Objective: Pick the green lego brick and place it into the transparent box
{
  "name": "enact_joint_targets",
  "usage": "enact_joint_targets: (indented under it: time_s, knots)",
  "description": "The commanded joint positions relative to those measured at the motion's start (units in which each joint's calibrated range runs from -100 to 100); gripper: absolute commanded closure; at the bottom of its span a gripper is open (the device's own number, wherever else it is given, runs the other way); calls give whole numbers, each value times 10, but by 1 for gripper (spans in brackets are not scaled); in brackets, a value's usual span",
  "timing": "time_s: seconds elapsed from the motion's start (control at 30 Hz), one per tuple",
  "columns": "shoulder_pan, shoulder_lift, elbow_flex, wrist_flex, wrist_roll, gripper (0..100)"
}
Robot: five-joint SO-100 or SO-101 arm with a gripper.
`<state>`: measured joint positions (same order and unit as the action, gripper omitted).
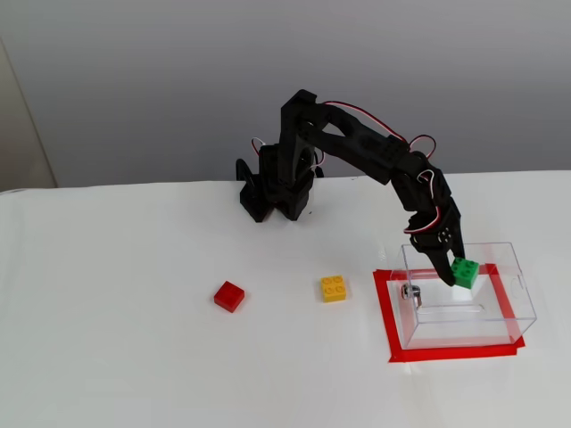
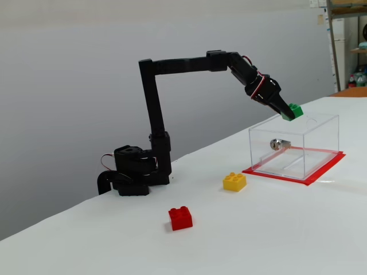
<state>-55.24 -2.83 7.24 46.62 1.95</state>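
We've got the green lego brick [image 1: 464, 272] pinched in the gripper [image 1: 453, 275] right over the open top of the transparent box [image 1: 513, 294], arm stretched way out and angled down toward it.

A plain white table [image 1: 116, 357] fills the lower part of both fixed views, smooth and evenly lit — only soft shadows on it. Behind it stands a bare pale grey wall [image 1: 134, 80], unmarked. At the far right of a fixed view, shelving [image 2: 347, 40] with small items on it shows — too blurred to tell — beside an orange-brown surface [image 2: 352, 91].
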Motion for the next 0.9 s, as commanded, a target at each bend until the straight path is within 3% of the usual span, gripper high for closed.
enact_joint_targets:
  time_s: [0.0,0.23,0.87]
  knots:
    - [0,-3,-27,-7,-2,94]
    - [-2,-3,-26,-7,-2,73]
    - [6,-13,-26,2,-1,72]
